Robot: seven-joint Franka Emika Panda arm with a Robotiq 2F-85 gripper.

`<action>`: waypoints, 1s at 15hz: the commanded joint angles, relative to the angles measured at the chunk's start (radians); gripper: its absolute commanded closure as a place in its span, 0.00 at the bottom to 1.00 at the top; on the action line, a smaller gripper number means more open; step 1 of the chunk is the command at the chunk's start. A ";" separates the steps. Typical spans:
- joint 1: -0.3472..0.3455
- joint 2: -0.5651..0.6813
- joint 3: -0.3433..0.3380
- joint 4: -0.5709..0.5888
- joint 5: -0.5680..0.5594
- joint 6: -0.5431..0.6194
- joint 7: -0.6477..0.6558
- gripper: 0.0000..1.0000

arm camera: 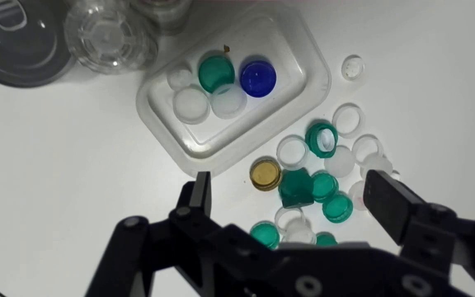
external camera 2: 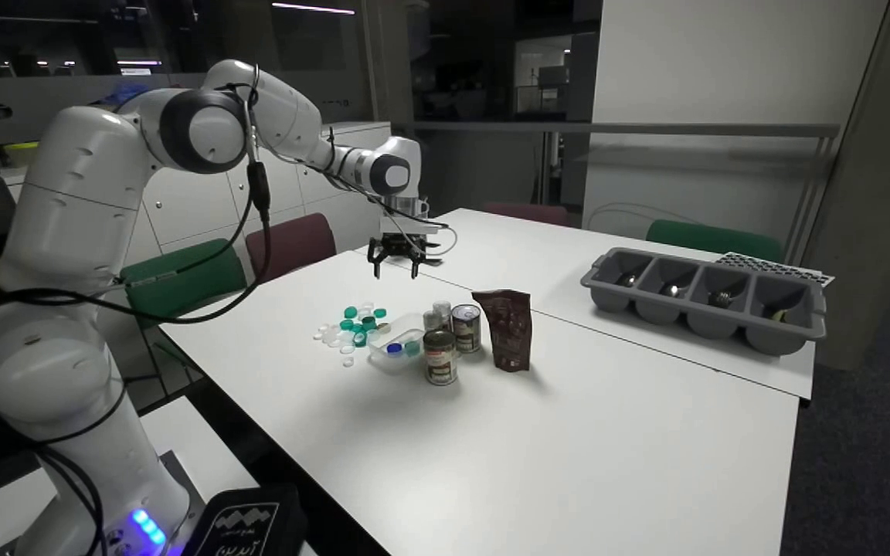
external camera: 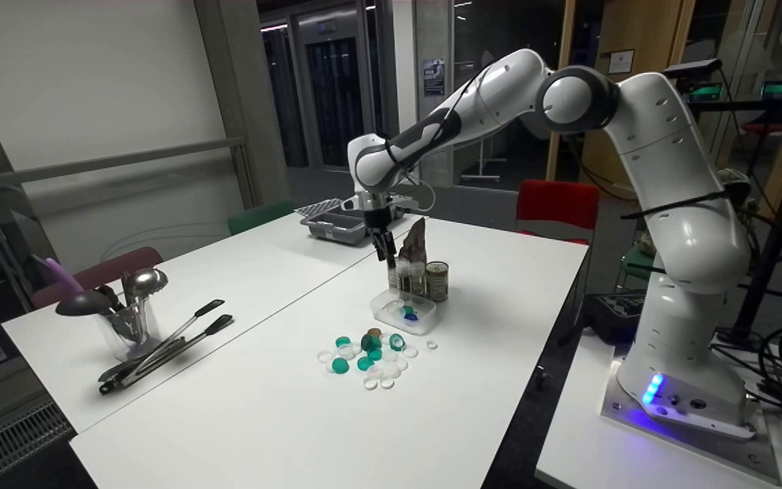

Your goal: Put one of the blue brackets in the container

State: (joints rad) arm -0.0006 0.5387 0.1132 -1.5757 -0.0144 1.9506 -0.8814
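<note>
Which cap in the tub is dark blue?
In the wrist view, the rightmost cap in the tub; the others, one green cap and whitish caps, lie left.

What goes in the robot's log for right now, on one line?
gripper: open, above table, holding nothing | teal caps: one in clear tub, several on table | blue cap: in clear tub

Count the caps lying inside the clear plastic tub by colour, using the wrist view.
Teal-green cap: 1
Dark blue cap: 1
Whitish or clear caps: 3
Total in the clear tub: 5
</note>
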 commanded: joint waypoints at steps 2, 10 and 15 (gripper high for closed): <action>0.088 0.128 0.006 0.174 -0.150 -0.160 -0.027 0.00; 0.197 0.193 0.025 0.282 -0.293 -0.268 -0.062 0.00; 0.195 0.206 0.022 0.298 -0.296 -0.269 -0.076 0.00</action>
State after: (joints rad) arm 0.1967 0.7423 0.1290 -1.2827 -0.3070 1.6864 -0.9600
